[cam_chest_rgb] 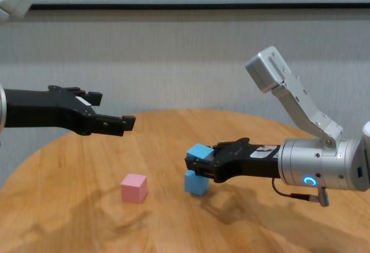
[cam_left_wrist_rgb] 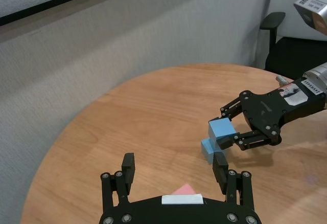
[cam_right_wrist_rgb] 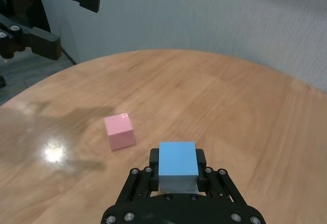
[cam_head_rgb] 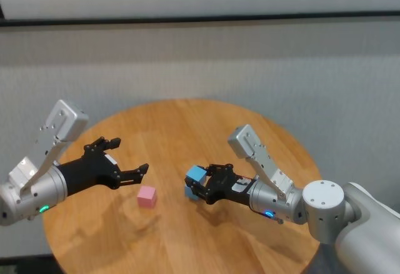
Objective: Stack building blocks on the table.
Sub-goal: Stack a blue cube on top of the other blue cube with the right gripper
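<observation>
Blocks: the pink one [cam_head_rgb: 147, 196] sat alone on the counter [cam_head_rgb: 206, 124], nearest the left gripper [cam_head_rgb: 128, 161], which hung spread wide and empty above it. Further right, the right gripper [cam_head_rgb: 201, 183] was clamped on a blue block [cam_head_rgb: 196, 174], poised over and slightly off-square to the second blue block [cam_chest_rgb: 195, 183] resting below. Straight down looked like the drop!

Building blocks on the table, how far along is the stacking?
Nothing looks stacked yet. In hand: the right gripper holds one blue block just above the other blue block on the table, not released. Left: release it, then add the pink block; the left gripper hovers open above the table.
</observation>
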Robot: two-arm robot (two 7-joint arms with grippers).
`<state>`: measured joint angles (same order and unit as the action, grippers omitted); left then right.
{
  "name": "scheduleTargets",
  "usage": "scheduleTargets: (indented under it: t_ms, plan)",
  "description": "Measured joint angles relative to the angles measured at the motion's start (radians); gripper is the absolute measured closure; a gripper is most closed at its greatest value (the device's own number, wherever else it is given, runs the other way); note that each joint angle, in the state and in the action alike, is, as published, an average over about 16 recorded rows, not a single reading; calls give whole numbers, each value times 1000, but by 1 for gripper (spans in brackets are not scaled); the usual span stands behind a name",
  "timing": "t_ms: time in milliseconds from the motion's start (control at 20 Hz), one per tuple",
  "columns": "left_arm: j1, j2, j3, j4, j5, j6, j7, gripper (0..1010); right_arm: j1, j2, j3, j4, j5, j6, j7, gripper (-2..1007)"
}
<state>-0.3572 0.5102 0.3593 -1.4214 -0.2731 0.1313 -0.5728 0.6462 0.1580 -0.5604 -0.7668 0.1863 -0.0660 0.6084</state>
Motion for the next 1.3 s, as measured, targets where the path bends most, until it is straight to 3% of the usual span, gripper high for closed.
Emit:
scheduleTargets:
  t_ms: [1300]
  plan:
    - [0, 0, 0, 0, 0, 0, 0, 8, 57, -49, 12, 139, -43, -58, 19, 633]
